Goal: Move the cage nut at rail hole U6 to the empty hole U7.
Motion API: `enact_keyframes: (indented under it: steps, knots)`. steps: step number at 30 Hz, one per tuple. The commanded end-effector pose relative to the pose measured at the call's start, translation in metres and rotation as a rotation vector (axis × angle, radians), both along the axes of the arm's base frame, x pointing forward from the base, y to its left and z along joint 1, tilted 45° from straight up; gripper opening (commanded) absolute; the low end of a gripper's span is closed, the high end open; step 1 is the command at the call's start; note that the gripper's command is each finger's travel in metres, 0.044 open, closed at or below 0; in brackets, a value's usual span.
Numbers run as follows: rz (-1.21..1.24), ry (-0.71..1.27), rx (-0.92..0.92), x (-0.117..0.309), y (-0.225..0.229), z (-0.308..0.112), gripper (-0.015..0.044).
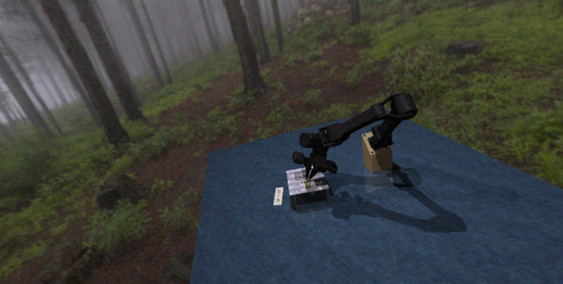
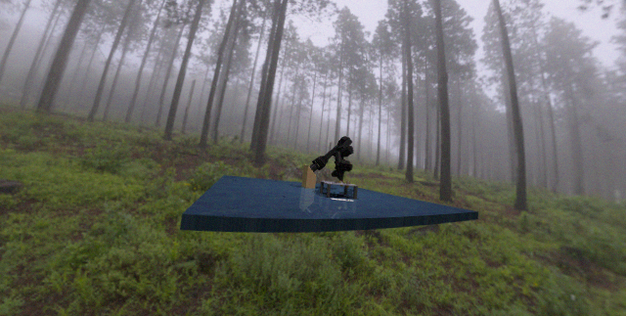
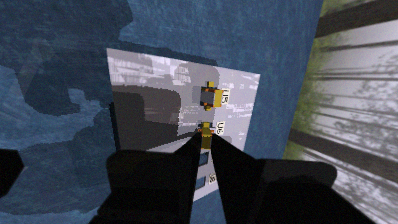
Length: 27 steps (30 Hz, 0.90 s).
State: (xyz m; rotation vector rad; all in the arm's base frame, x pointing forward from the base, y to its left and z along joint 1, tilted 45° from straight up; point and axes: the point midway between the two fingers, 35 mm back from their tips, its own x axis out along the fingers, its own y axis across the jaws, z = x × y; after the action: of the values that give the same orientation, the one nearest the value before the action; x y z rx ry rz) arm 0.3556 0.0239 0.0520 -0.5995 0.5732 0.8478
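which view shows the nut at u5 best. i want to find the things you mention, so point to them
The wrist view: the U5 nut (image 3: 211, 97) appears whole beside its label (image 3: 225, 96), clear of the hand (image 3: 205, 136). The top view shows the rail plate but the nut only as indistinct specks; the exterior view cannot resolve it.

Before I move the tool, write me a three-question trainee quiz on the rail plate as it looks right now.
1. Multiple choice: what is the tool doing?
A) standing open
B) shut on the nut at U6
C) shut on the nut at U5

2. True or false: the nut at U5 is between the tool's fingers.

3. Fill in: the printed label beside the nut farther from the tool reads ____.

Key: 1 B; 2 false; 3 U5
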Motion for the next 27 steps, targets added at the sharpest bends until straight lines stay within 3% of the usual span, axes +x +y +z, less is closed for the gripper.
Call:
enact_keyframes:
  steps: [1,27]
  knots:
    - [0.006,-0.001,0.000,0.0005,0.0001,0.0006,0.0027]
    - [0.019,0.011,0.004,0.0022,-0.0005,0.0012,0.0027]
